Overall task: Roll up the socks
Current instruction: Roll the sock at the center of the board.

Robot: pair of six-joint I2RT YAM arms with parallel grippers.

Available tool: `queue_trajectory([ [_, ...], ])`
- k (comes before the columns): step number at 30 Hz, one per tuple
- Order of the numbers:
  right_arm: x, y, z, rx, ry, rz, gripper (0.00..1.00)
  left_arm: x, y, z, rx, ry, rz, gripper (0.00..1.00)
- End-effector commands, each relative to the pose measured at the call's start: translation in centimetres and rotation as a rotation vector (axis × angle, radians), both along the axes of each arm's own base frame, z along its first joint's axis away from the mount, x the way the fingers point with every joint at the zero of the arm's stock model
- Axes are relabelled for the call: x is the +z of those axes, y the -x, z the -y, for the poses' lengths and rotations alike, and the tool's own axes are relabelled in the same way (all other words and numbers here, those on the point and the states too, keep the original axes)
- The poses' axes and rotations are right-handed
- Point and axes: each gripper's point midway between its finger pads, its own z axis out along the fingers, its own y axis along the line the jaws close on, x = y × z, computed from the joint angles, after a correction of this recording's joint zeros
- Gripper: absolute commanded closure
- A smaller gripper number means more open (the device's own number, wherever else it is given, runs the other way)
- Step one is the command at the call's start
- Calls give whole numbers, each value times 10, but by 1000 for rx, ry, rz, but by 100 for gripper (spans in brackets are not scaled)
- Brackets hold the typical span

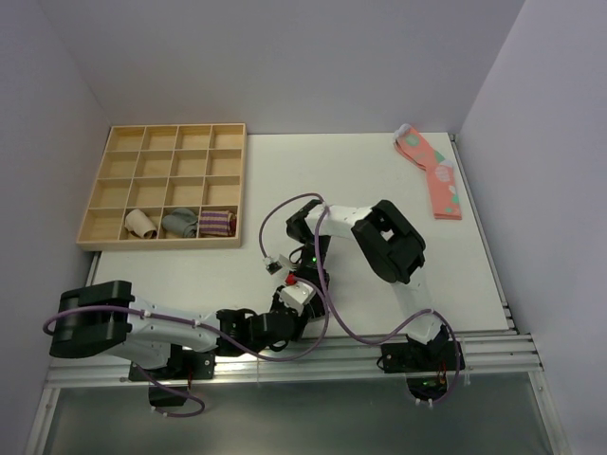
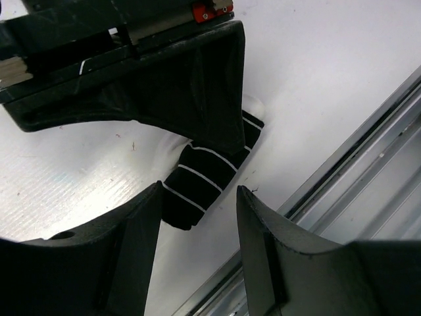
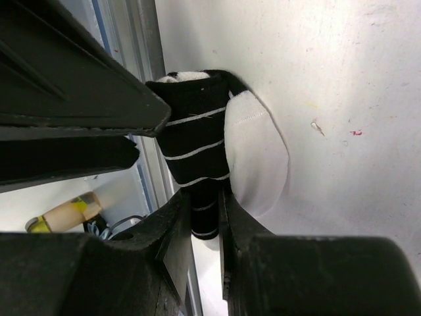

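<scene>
The socks, one black bundle, sit clamped in the right tool, the left tool spread apart.

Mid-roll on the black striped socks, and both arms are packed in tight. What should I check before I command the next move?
1. Hold of the right gripper on the socks: ok, its fingers pinch the black fabric.
2. Readiness of the left gripper: ok, it is open and straddles the socks' end.
3. Roll complete: not ok, the white end lies spread flat, unrolled.
4. Gap between the two grippers: cannot tell, they crowd each other in both wrist views.
5. Margin to the metal rail: not ok, the socks lie right beside it.
6. Free slot in the wooden tray: ok, most compartments are empty.
</scene>
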Motion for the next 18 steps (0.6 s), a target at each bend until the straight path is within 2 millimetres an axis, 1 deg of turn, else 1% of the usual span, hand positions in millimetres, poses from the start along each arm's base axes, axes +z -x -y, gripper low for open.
queue_trajectory([
  [1,-31,-18,5,54,31,90,76,15,0,15,-47,4,42,46],
  [11,-32,-17,5,57,39,81,76,6,-2,25,-63,-35,63,46],
  [12,-32,-17,5,53,40,80,76,2,-2,25,-65,-44,58,47],
  [18,-33,-17,5,53,43,76,77,-4,-4,26,-56,-73,65,46],
])
